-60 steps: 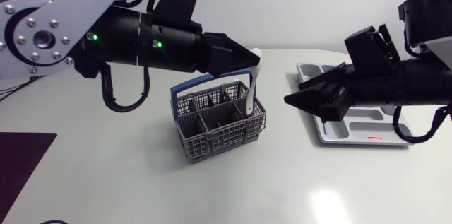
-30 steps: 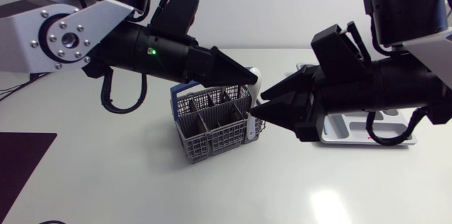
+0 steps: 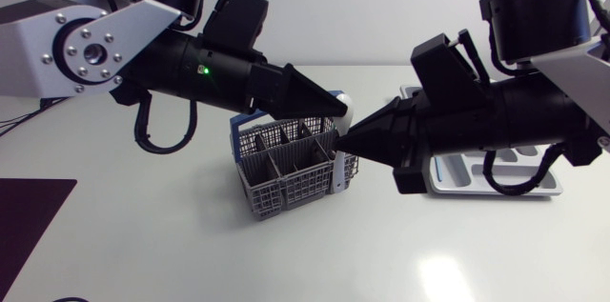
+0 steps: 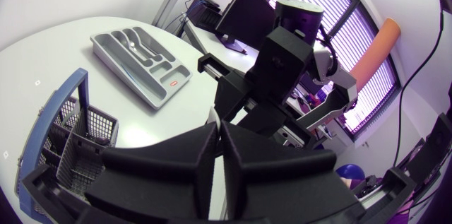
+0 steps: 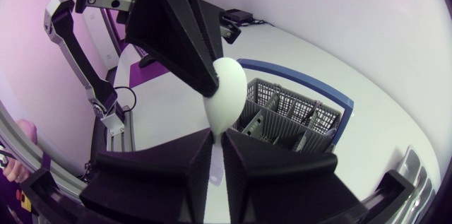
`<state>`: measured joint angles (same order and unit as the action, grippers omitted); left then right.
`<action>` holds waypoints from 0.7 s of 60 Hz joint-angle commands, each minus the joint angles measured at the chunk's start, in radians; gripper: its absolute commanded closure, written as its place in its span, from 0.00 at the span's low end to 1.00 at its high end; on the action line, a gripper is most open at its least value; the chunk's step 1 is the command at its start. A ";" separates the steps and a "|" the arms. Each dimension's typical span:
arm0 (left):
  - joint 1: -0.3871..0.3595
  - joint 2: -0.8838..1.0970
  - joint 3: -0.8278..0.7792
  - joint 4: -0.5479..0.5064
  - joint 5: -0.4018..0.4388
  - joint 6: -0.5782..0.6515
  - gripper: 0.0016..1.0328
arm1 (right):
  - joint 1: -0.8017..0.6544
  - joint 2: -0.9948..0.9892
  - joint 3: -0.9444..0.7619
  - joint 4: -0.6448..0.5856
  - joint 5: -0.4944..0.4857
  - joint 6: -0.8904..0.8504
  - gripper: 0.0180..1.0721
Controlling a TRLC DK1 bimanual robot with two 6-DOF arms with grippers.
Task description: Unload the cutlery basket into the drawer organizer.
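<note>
A white spoon (image 5: 227,90) hangs above the grey wire cutlery basket (image 3: 291,167) with its blue handle. My left gripper (image 3: 334,105) is shut on the spoon's bowl end, coming in from the left. My right gripper (image 3: 351,137) meets it just below, tip to tip. In the right wrist view the spoon's stem runs down between my right gripper (image 5: 217,143), which is shut on it. The basket's compartments look empty from above. Behind my right arm lies the grey drawer organizer (image 3: 448,186), mostly hidden; the left wrist view shows the organizer (image 4: 141,54) whole.
A dark mat (image 3: 29,221) covers the table's front left corner. Both arms cross over the middle of the white table, above the basket. Open tabletop lies in front of the basket.
My right arm swung left from the organizer to the spoon, and its fingers came together on the stem. My left arm lowered the spoon slightly early on, then stayed put.
</note>
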<state>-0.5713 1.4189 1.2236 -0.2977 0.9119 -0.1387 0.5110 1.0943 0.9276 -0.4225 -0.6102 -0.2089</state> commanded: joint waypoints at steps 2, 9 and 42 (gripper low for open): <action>0.007 0.017 0.028 0.000 0.021 -0.025 0.67 | 0.007 -0.002 -0.021 -0.004 0.001 0.014 0.94; 0.031 0.014 0.059 0.005 0.019 -0.036 0.44 | -0.026 -0.007 -0.032 -0.052 0.017 -0.021 0.94; -0.070 0.063 0.185 -0.219 -0.527 0.218 0.43 | -0.528 -0.031 -0.191 -0.036 0.228 -0.317 0.94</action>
<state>-0.6167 1.4620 1.3773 -0.4904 0.4206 0.0170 0.0311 1.0771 0.7780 -0.4854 -0.4126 -0.4614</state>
